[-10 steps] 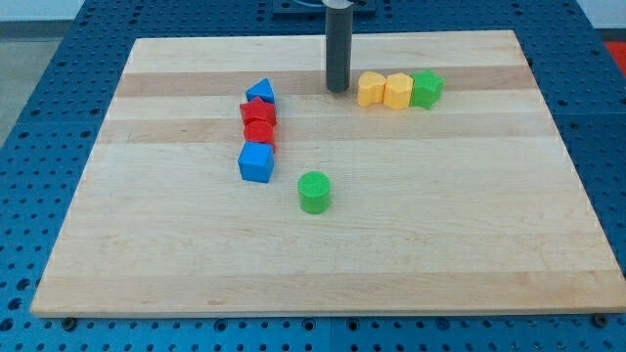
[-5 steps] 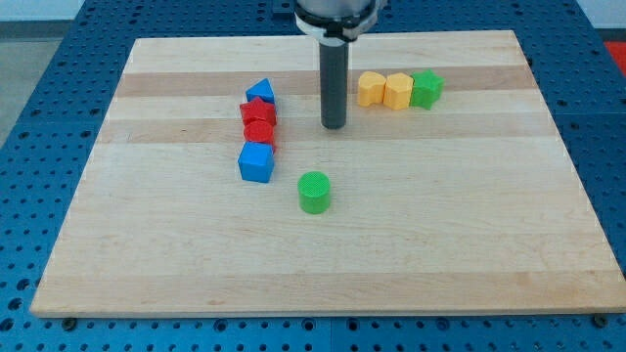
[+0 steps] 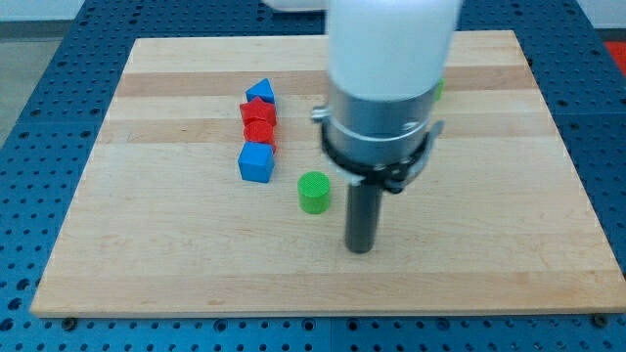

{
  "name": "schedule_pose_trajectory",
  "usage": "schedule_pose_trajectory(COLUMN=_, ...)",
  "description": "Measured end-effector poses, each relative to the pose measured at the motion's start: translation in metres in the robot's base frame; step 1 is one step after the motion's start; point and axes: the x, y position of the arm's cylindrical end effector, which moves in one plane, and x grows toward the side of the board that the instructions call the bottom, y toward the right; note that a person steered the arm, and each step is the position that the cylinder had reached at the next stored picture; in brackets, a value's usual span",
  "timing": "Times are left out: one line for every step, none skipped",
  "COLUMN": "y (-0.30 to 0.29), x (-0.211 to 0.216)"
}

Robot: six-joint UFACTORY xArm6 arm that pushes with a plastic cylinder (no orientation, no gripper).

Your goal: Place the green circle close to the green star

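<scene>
The green circle [image 3: 314, 192] stands on the wooden board [image 3: 147, 244] a little left of the middle. My tip [image 3: 361, 249] rests on the board to the lower right of it, a short gap apart. The arm's white and grey body fills the upper middle of the view and hides the green star, of which only a sliver [image 3: 440, 90] shows at the arm's right edge.
At the circle's upper left stands a column of blocks: a blue triangle [image 3: 260, 92], a red star [image 3: 258, 114], another red block [image 3: 259, 135] and a blue cube [image 3: 256, 162]. The two yellow blocks beside the star are hidden by the arm.
My tip has moved from the view's top, beside the yellow blocks, down past the green circle's right side to its lower right. No block has moved.
</scene>
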Motion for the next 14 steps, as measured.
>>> schedule_pose_trajectory(y=-0.046, x=0.003)
schedule_pose_trajectory(y=-0.078, x=-0.007)
schedule_pose_trajectory(y=-0.083, x=-0.023)
schedule_pose_trajectory(y=-0.083, x=-0.041)
schedule_pose_trajectory(y=-0.064, x=-0.051)
schedule_pose_trajectory(y=-0.031, x=-0.051)
schedule_pose_trajectory(y=-0.008, x=-0.061)
schedule_pose_trajectory(y=-0.001, x=-0.079)
schedule_pose_trajectory(y=0.001, x=-0.09)
schedule_pose_trajectory(y=0.012, x=-0.104)
schedule_pose_trajectory(y=0.03, x=-0.12)
schedule_pose_trajectory(y=0.058, x=-0.127)
schedule_pose_trajectory(y=0.092, x=-0.127)
schedule_pose_trajectory(y=0.115, x=-0.127)
